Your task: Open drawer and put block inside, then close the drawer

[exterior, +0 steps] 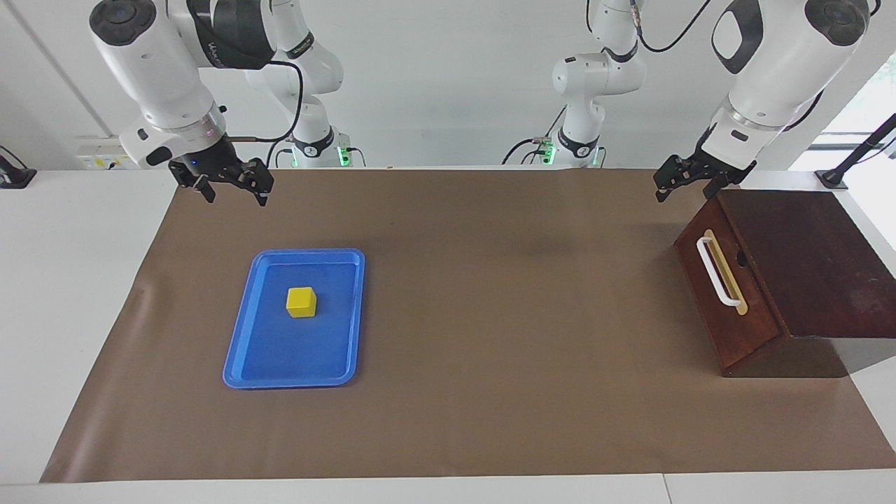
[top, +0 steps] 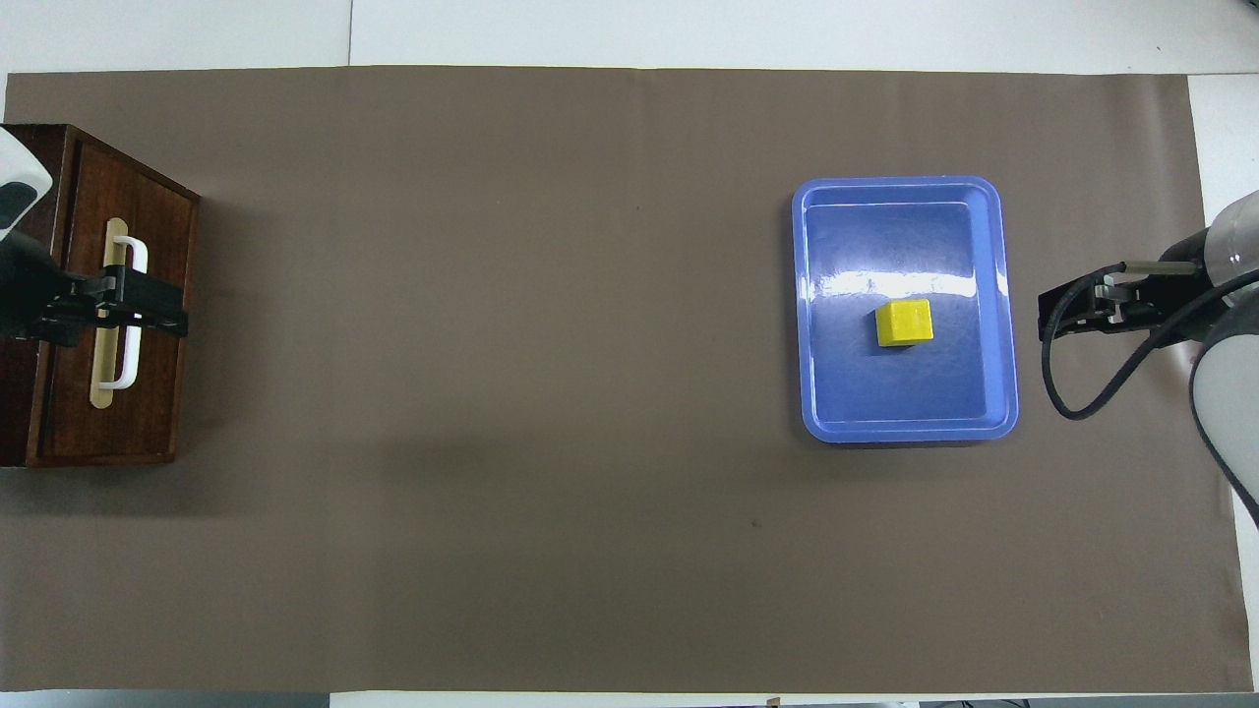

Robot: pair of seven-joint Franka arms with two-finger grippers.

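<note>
Nothing was done: the drawer (exterior: 721, 294) stood closed at the left arm's end, the block (exterior: 302, 302) lay in the blue tray (exterior: 241, 353) (untouched). Left gripper (exterior: 693, 180) and right gripper (exterior: 234, 187) hung open, empty.

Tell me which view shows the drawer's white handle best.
The facing view: the handle on the closed drawer shows whole, unobstructed. In the overhead view the raised left gripper covers its middle, so only the ends show.
</note>
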